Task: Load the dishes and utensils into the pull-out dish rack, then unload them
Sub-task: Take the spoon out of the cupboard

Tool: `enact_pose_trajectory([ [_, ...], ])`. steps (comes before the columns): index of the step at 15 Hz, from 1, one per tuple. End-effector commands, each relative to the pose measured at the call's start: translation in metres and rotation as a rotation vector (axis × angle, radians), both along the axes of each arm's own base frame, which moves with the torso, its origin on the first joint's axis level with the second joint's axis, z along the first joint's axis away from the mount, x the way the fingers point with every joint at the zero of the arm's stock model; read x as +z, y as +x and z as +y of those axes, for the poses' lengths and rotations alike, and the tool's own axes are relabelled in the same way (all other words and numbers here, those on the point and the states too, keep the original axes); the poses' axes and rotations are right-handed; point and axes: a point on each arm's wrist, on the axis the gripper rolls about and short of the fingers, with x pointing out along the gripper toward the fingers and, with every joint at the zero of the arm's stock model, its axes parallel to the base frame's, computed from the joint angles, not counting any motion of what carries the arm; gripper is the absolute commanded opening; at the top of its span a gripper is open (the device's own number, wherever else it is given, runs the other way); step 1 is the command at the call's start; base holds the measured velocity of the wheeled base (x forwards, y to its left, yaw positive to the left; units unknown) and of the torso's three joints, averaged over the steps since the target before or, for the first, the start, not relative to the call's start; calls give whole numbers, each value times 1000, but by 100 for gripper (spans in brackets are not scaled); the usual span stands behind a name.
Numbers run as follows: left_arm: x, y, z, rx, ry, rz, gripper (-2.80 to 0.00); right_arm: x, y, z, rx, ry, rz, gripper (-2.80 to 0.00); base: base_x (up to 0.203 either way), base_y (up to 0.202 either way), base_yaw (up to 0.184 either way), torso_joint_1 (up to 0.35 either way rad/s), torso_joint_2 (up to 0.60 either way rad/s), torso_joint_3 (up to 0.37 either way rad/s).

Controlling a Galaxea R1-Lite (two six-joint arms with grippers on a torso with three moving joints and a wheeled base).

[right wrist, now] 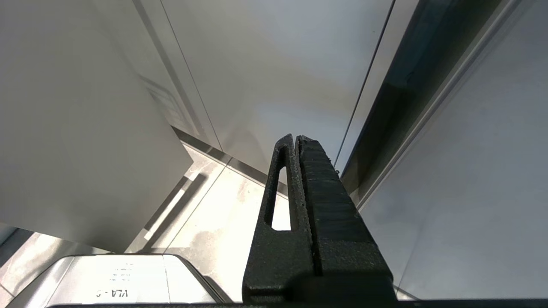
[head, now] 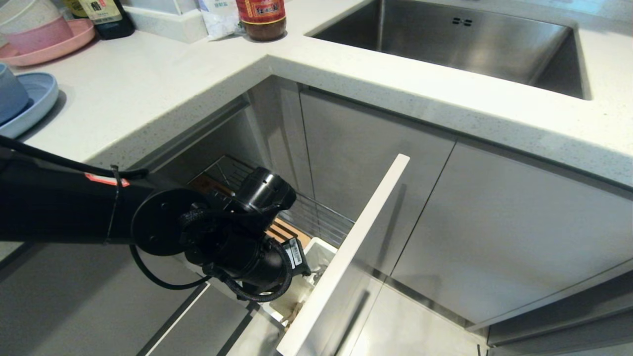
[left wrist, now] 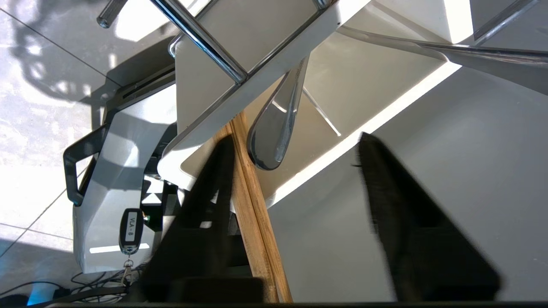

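Our left gripper (left wrist: 295, 149) reaches down into the white cutlery cup (left wrist: 364, 81) at the front of the pull-out dish rack (head: 316, 217), fingers parted around the wooden chopsticks (left wrist: 252, 209) and the spoon (left wrist: 274, 137), one finger beside the sticks. We judge it best to close squarely on the chopsticks alone, then lift straight. Our right gripper (right wrist: 296, 139) hangs closed, empty, beside the cabinet fronts.

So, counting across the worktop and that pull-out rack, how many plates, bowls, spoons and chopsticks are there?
Plates: 2 (pink plate, light blue plate)
Bowls: 3 (pink bowl, white bowl, blue-grey bowl)
Spoons: 1 (metal spoon)
Chopsticks: 1 pair (wooden chopsticks)
Total: 7, counting the pair as one.
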Motion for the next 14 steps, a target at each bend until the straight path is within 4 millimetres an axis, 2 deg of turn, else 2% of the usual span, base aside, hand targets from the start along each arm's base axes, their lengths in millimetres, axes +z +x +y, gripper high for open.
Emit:
enact_pose_trajectory([
  [1, -1, 0, 0, 4, 0, 4, -280, 0, 0, 0, 0, 0, -2, -280, 0, 0, 0, 0, 0, 0],
  [7, 0, -1, 0, -4, 7, -2, -280, -1, 0, 0, 0, 0, -1, -280, 0, 0, 0, 0, 0, 0],
  [10, 7, -5, 2, -7, -1, -21, -280, 0, 0, 0, 0, 0, -3, -280, 0, 0, 0, 0, 0, 0],
  [11, 11, -7, 3, 0, 5, -40, -134, -1, 0, 0, 0, 1, 0, -280, 0, 0, 0, 0, 0, 0],
  [12, 12, -9, 4, 4, 14, -47, 0, 0, 0, 0, 0, 0, -2, -280, 0, 0, 0, 0, 0, 0],
  [14, 12, -9, 3, 6, 18, -42, 0, -1, 0, 0, 0, 1, 0, -280, 0, 0, 0, 0, 0, 0],
])
